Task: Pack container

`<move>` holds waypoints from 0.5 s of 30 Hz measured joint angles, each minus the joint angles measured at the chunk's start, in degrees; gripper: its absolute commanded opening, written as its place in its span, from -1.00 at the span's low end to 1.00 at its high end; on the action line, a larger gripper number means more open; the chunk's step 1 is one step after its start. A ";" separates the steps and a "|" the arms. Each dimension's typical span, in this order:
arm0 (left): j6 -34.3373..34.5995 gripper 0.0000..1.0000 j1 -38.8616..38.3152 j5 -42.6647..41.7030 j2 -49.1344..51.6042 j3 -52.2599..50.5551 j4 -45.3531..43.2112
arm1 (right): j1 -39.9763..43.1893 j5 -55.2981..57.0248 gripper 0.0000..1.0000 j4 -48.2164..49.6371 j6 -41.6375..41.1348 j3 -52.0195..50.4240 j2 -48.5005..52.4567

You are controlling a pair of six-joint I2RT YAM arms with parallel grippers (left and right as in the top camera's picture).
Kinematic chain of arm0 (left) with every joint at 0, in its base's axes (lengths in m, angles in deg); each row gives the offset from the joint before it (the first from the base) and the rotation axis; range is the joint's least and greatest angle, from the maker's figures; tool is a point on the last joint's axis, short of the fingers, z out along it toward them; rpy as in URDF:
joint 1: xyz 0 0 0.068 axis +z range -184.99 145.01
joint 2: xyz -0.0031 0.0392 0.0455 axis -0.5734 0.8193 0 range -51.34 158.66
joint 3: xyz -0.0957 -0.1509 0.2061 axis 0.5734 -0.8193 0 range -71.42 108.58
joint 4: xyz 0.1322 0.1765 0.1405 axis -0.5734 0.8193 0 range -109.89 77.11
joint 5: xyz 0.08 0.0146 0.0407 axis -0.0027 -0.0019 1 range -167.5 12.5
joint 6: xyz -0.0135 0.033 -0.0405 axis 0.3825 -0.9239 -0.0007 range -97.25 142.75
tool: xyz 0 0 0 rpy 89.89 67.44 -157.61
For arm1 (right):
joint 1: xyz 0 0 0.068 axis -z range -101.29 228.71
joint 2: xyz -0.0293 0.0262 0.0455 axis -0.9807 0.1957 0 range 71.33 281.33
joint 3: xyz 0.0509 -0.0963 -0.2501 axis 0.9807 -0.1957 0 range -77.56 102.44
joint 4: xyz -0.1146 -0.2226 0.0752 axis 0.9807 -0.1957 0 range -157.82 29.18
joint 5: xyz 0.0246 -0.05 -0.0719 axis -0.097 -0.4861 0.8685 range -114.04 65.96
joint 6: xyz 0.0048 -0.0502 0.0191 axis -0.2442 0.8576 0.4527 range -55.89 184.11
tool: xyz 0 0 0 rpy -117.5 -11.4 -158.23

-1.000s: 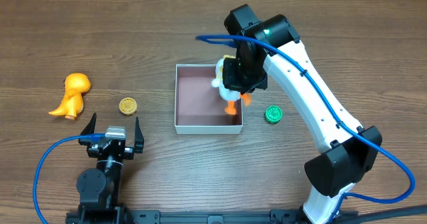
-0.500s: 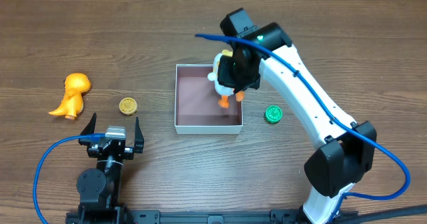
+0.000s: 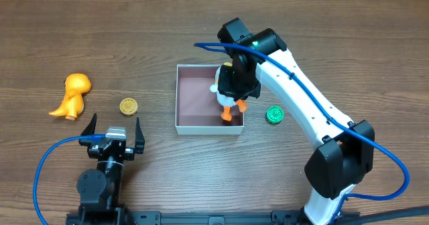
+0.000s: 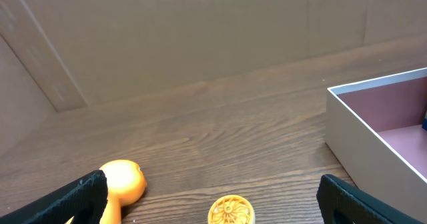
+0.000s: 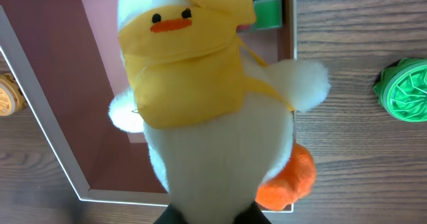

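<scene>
The container (image 3: 208, 126), a shallow white-walled square box with a pink-brown inside, sits mid-table. My right gripper (image 3: 236, 84) is shut on a white plush duck (image 3: 228, 99) with a yellow hood and orange feet, hanging over the container's right half. In the right wrist view the duck (image 5: 207, 117) fills the frame above the container's floor (image 5: 73, 97). One orange foot hangs over the container's right front corner. My right gripper (image 5: 207, 219) is above the plush. My left gripper (image 3: 112, 132) stands open near the front left, with nothing in it (image 4: 213, 199).
An orange dinosaur toy (image 3: 72, 94) (image 4: 120, 183) lies at the far left. A yellow disc (image 3: 129, 106) (image 4: 231, 212) lies right of it. A green disc (image 3: 274, 114) (image 5: 403, 91) lies right of the container. Something green and pink (image 5: 267, 7) shows past the duck's head.
The right arm has lowered the duck a little over the container. The left arm has not moved.
</scene>
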 measured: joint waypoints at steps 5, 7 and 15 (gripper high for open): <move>-0.02 1.00 0.00 0.00 0.00 0.00 0.00 | -0.94 0.17 -0.80 1.40 -0.26 0.00 0.00; 0.00 1.00 0.00 0.00 0.00 0.00 0.00 | -1.53 0.17 -0.80 2.25 -0.26 0.00 0.00; 0.00 1.00 0.00 -0.02 0.00 0.00 0.00 | -2.93 0.66 -0.79 2.10 -0.26 -0.15 0.00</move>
